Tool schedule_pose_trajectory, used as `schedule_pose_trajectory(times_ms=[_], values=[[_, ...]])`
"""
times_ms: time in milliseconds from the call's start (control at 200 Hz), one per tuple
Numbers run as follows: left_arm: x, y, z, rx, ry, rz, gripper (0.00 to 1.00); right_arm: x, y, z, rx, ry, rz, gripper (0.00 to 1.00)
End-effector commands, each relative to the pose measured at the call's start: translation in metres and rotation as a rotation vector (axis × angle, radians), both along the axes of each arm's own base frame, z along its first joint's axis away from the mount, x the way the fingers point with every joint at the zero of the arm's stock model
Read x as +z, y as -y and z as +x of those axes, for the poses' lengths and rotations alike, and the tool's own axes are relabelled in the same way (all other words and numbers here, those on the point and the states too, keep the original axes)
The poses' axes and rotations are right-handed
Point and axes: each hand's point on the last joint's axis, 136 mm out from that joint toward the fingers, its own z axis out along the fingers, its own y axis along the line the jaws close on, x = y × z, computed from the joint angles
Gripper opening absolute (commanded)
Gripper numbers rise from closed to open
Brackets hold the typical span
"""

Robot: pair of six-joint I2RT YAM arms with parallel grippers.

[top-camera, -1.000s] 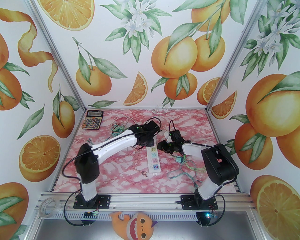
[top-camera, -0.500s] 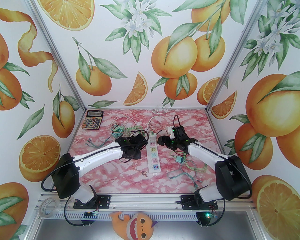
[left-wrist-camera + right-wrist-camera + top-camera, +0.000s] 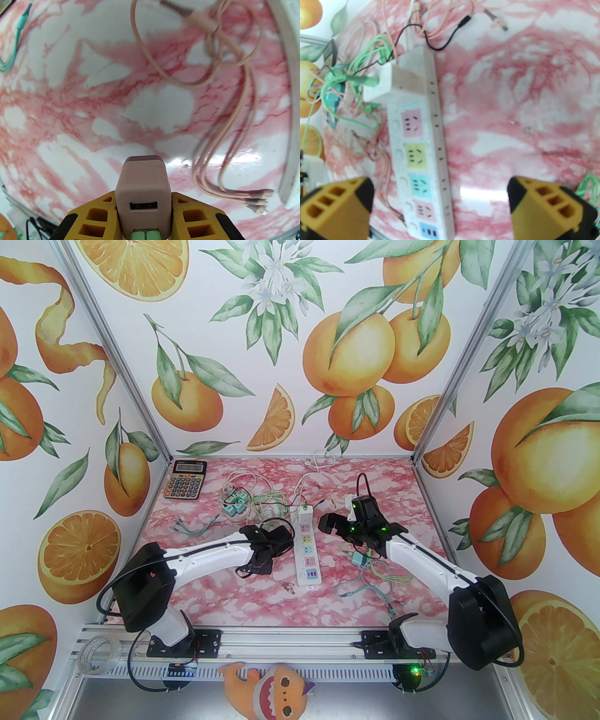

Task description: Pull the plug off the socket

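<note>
The power strip (image 3: 307, 551) lies on the table (image 3: 225, 587) between the two arms, its long axis running from the near edge toward the back wall. Just left of its middle, the left gripper (image 3: 143, 204) is clamped narrowly on a pink plug (image 3: 140, 178). The plug's port end faces the wrist camera and its prongs are hidden. This plug is off the strip and apart from it, with only a loose pink cable (image 3: 234, 70) lying on the table between the two. By my reading, the pull on this plug is done, and the left arm has only to lay it down on its own side of the strip. A white plug (image 3: 378, 85) with a green cable (image 3: 363, 79) running into it sits on the strip's far end and looks seated there. The right gripper (image 3: 439, 187) hangs over the table just right of the strip with its jaws spread wide and nothing between them. It is nearer that far end than the left gripper is, so if another pull is wanted, the reach is forward and to its left, along the strip.
</note>
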Motion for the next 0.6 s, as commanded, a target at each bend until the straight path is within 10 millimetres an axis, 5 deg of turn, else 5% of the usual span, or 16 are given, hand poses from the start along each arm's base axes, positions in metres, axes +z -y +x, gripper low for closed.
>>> schedule_pose_trajectory(times_ms=[0,310,596], values=[[-0.007,-0.005,-0.004,0.002,-0.007,0.030,0.32,-0.001,0.009,-0.007,-0.018,0.001,-0.041,1.00],[-0.007,0.024,-0.008,-0.016,-0.022,-0.082,0.66,0.002,0.009,-0.010,-0.015,0.004,-0.038,1.00],[0.044,0.055,0.004,-0.016,0.062,-0.247,0.94,0.003,0.007,-0.010,-0.010,0.005,-0.031,1.00]])
